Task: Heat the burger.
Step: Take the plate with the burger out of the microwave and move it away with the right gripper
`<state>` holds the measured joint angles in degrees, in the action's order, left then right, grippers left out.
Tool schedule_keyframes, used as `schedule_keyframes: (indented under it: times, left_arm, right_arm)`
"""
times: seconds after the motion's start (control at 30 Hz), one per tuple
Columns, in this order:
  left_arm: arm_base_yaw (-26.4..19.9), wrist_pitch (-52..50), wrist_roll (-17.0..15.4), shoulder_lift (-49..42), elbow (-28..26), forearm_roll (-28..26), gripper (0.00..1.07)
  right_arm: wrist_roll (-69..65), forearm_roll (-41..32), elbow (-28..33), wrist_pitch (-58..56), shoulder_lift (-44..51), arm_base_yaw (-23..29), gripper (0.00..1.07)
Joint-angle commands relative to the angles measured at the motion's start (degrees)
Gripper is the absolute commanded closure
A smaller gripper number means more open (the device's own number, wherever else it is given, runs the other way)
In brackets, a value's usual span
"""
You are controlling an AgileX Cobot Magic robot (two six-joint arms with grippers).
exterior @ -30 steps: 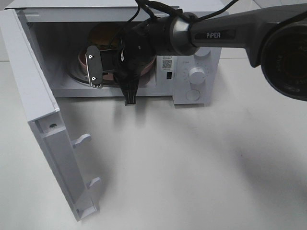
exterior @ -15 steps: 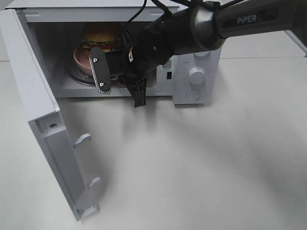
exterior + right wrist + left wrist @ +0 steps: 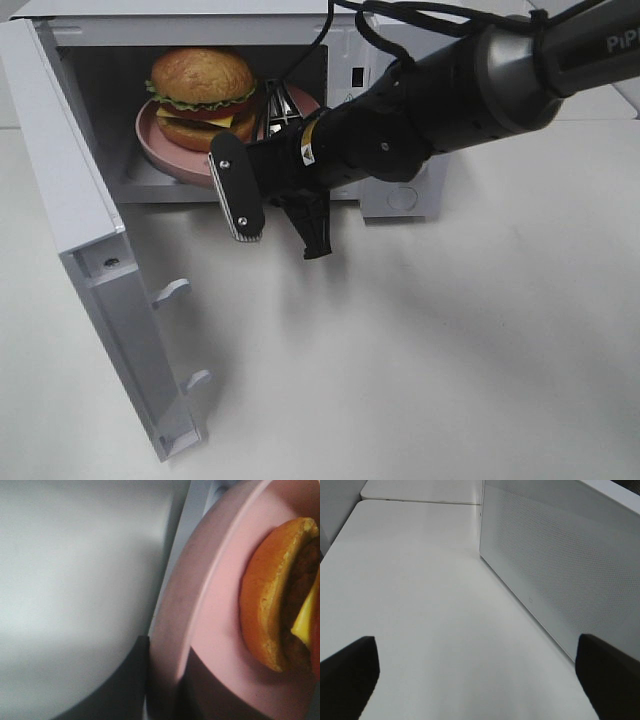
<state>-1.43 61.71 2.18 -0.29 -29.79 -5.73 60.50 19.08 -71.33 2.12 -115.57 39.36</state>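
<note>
The burger [image 3: 200, 85] sits on a pink plate [image 3: 160, 150] inside the open white microwave [image 3: 200, 30]. My right gripper [image 3: 275, 225] hangs just in front of the cavity's lower edge, at the plate's near rim. Its two fingers stand well apart, and the plate's near rim sits between them. The right wrist view shows the plate's rim [image 3: 170, 630] and the burger's bun [image 3: 270, 600] very close, with a dark finger [image 3: 127, 690] beside the rim. My left gripper [image 3: 480, 680] is open and empty above the table, and is out of the exterior view.
The microwave door [image 3: 90, 250] swings open to the left, with latch hooks [image 3: 172, 292] pointing into the table area. The control knob [image 3: 402, 197] is partly behind my right arm [image 3: 470, 90]. A white perforated panel [image 3: 560, 560] of the microwave stands beside the left gripper.
My right gripper has drawn back out of the cavity toward the front. The burger and plate, hidden behind it before, now show fully and sit a little further left and forward.
</note>
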Motion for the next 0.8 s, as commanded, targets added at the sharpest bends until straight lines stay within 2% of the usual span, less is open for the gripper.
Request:
schedule_keyframes:
  times: [0.03,0.43,0.8]
  left_arm:
    - [0.11,-0.40,-0.11,-0.86,0.06,-0.06,0.06]
    - [0.11,-0.40,-0.11,-0.86,0.06,-0.06,0.06]
    - [0.11,-0.40,-0.11,-0.86,0.06,-0.06,0.06]
  right_arm:
    - [-0.52,-0.23,5.27,5.84,3.90,-0.63,1.07]
    - [0.23,-0.17,18.56,12.66,11.92,-0.63,1.07]
    - [1.26,-0.17,27.90,12.49,20.57,-0.63,1.07]
